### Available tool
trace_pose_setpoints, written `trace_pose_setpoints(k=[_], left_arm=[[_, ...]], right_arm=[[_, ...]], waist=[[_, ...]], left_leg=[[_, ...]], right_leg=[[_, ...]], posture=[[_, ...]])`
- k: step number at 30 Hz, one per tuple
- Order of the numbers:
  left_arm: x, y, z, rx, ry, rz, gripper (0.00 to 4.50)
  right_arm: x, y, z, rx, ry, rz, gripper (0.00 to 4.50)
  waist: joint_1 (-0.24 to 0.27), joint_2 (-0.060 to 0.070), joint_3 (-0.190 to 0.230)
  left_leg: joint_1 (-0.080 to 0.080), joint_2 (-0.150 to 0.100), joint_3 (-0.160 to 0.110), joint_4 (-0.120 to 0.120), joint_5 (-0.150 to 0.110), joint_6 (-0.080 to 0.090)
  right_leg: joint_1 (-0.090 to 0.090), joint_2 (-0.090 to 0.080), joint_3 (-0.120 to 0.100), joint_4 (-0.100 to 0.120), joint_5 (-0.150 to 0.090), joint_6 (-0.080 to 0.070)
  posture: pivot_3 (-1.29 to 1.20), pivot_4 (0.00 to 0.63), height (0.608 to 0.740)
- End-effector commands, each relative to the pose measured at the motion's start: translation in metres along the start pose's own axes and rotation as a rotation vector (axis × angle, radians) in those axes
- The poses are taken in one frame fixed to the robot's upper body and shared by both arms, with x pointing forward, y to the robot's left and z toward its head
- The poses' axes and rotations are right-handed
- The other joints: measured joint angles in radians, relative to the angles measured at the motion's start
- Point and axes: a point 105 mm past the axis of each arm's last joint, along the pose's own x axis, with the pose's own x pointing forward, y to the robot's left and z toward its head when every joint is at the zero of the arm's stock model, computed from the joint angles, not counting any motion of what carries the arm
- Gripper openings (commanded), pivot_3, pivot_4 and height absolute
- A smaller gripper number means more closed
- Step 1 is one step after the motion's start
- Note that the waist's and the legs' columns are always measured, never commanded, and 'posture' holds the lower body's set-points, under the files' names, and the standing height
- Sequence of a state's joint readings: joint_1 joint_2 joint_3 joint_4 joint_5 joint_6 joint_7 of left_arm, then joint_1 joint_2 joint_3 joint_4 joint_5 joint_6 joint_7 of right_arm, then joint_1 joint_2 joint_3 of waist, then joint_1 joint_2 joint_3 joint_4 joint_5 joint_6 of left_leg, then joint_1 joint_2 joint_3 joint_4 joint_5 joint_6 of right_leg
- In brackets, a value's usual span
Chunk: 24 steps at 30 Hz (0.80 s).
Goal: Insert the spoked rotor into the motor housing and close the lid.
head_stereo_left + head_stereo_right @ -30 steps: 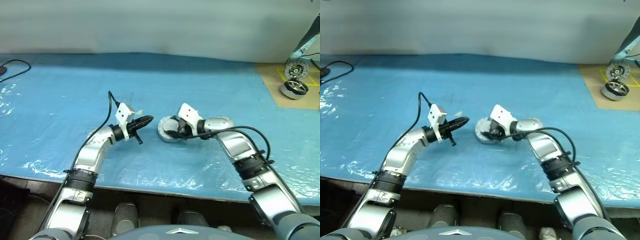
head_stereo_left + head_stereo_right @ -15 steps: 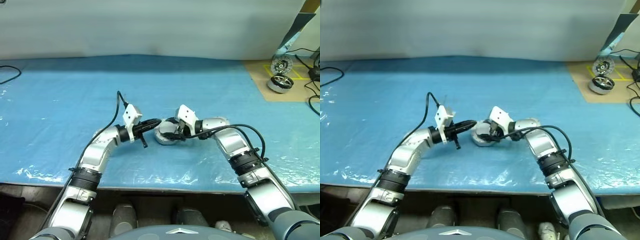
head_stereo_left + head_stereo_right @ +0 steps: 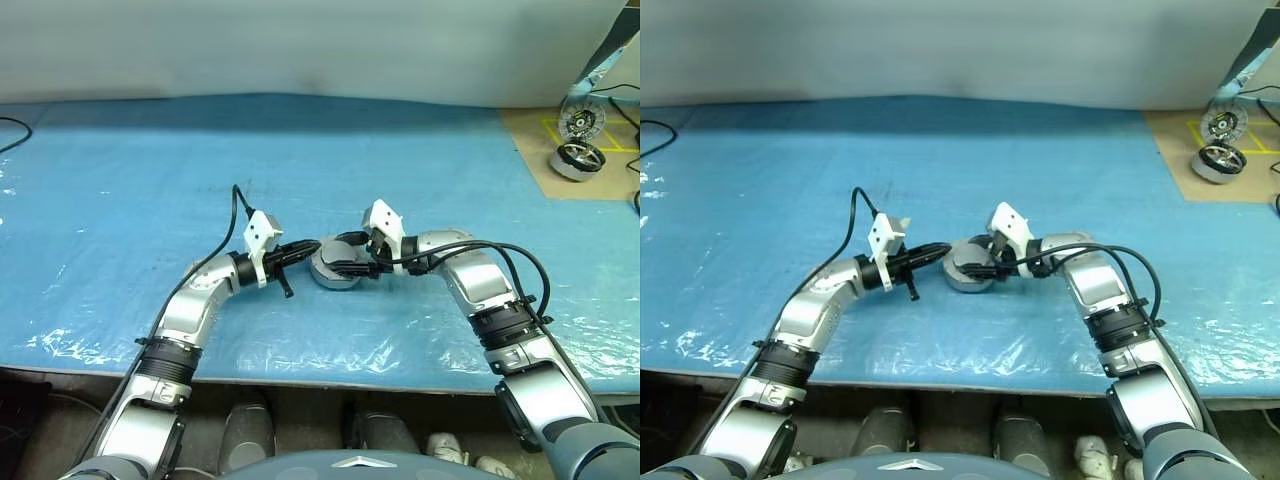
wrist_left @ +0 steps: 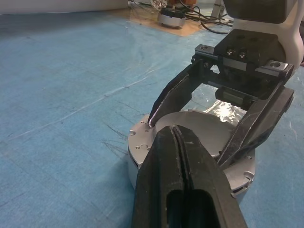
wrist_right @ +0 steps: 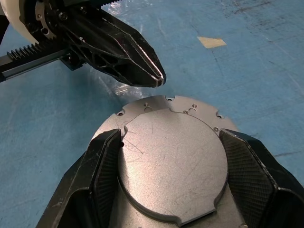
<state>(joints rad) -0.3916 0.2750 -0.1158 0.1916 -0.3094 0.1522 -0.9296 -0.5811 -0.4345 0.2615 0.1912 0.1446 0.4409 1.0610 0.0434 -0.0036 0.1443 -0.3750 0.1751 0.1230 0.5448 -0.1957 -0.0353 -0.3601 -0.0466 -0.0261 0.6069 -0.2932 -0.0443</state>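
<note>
The motor housing (image 3: 335, 273), a short silver can, stands on the blue table mid-front. A flat round silver lid (image 5: 171, 161) lies on top of it. My right gripper (image 5: 171, 137) reaches in from the right, its two black fingers (image 5: 102, 175) pressed against opposite edges of the lid. My left gripper (image 3: 313, 245) comes from the left, shut and empty. Its tip (image 4: 175, 130) hovers just over the housing's left rim. The spoked rotor is hidden from view.
A brown board (image 3: 530, 150) at the far right carries two wheel-like motors (image 3: 578, 160). A black cable (image 3: 10, 125) lies at the far left. The blue plastic sheet (image 3: 150, 170) covers the table up to its front edge near me.
The whole picture has shifted with the camera. The gap between the left gripper's tip and the housing has closed. The right gripper keeps its fingers on the lid.
</note>
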Motion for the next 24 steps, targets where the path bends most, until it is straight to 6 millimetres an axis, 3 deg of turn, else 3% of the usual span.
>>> trace_pose_setpoints(k=[1,8,17,24], left_arm=[[0.0,0.0,0.01,0.026,-0.034,0.002,0.0],[0.0,0.001,0.009,0.031,-0.034,0.015,0.0],[0.003,0.003,-0.008,0.059,0.039,0.042,0.0],[0.008,0.003,-0.01,0.061,0.039,0.04,0.0]], right_arm=[[0.009,0.009,-0.036,0.027,0.151,0.015,2.95],[0.009,0.016,-0.093,-0.107,0.41,0.017,2.95],[0.012,0.011,-0.063,0.038,0.275,0.004,2.95],[0.009,0.013,-0.064,0.051,0.279,0.011,2.95]], waist=[[0.0,0.0,0.0],[0.001,0.0,0.001],[0.001,0.0,0.001],[0.001,0.0,0.001]], left_leg=[[0.0,0.0,0.0,0.0,-0.001,-0.002],[0.026,0.004,0.0,-0.003,-0.001,-0.004],[0.029,0.004,0.003,-0.004,-0.001,0.004],[0.026,0.004,0.002,-0.005,0.0,0.002]], right_leg=[[0.0,0.0,0.0,0.0,0.0,0.0],[0.022,-0.003,0.003,-0.003,-0.001,0.002],[0.024,-0.007,0.005,-0.003,-0.004,-0.005],[0.022,-0.007,0.003,-0.002,-0.001,-0.001]], posture=[[0.0,0.15,0.74],[0.0,0.15,0.74],[0.0,0.15,0.74],[0.0,0.15,0.74]])
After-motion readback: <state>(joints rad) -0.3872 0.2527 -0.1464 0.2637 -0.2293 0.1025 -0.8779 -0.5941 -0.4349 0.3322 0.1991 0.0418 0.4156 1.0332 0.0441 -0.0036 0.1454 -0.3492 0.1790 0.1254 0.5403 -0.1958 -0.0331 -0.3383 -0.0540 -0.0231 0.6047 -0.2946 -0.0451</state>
